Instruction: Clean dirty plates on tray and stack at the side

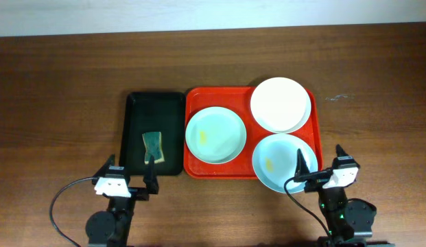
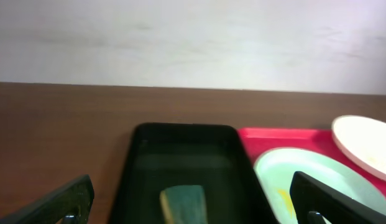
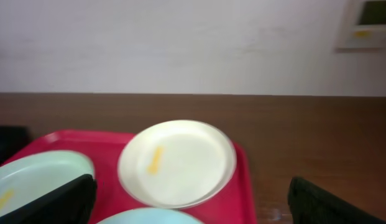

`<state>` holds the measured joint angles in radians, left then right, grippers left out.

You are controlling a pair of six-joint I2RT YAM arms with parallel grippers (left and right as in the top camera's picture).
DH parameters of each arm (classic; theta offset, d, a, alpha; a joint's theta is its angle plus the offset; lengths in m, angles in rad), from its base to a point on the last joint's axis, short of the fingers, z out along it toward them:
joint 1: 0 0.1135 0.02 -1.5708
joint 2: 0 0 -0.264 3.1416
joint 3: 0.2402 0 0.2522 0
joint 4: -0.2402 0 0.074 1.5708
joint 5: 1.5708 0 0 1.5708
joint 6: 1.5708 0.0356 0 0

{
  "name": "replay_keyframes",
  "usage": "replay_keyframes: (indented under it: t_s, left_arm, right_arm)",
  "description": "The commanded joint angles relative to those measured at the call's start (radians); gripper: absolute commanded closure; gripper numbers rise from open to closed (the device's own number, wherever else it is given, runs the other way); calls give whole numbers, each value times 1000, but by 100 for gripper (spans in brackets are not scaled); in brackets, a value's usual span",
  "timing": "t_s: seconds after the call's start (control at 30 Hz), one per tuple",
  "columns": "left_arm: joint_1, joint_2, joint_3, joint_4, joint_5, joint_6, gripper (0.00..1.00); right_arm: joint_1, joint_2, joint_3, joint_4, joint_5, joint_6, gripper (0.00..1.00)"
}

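Observation:
Three plates lie on the red tray [image 1: 192, 165]. The white plate [image 1: 280, 103] is at its far right and shows a yellow smear in the right wrist view [image 3: 177, 163]. One pale blue-green plate [image 1: 215, 134] lies at the left with a yellowish smear. The other pale blue-green plate [image 1: 281, 160] lies at the near right, also smeared. My left gripper [image 1: 130, 173] is open and empty at the near end of the black tray [image 1: 134, 113]. My right gripper [image 1: 322, 161] is open and empty over the red tray's near right corner.
A green and yellow sponge [image 1: 153, 148] lies in the black tray, also in the left wrist view [image 2: 185, 204]. Brown wooden table [image 1: 55, 103] spreads to the left and right of the trays. A pale wall [image 2: 193, 37] stands behind the table's far edge.

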<state>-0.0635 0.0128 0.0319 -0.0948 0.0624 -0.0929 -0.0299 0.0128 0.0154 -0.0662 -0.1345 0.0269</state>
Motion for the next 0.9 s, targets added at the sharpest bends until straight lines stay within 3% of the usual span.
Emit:
replay_keyframes:
  t_s: [0.0, 0.13, 0.3, 0.47, 0.53, 0.7, 0.87]
  left_arm:
    - [-4, -2, 150, -87, 69, 19, 1]
    - [-4, 64, 343, -229, 69, 19, 1]
    - [-4, 279, 671, -435, 69, 19, 1]
    - [-4, 584, 1078, -704, 69, 20, 1]
    - [-4, 756, 1308, -862, 69, 26, 1]
    - [-4, 1051, 1673, -1173, 69, 92, 1]
    - [-4, 1287, 1899, -1426, 89, 90, 1]
  right_arm:
    - [12, -6, 101, -48, -65, 12, 2]
    - [10, 5, 253, -146, -63, 12, 2]
    - [10, 111, 490, -278, -64, 12, 2]
    - [10, 340, 801, -485, -65, 12, 1]
    - [10, 500, 1001, -636, -78, 12, 2]
    - [10, 788, 1362, -950, -132, 11, 2]
    - [10, 1095, 1695, -1271, -153, 12, 2]
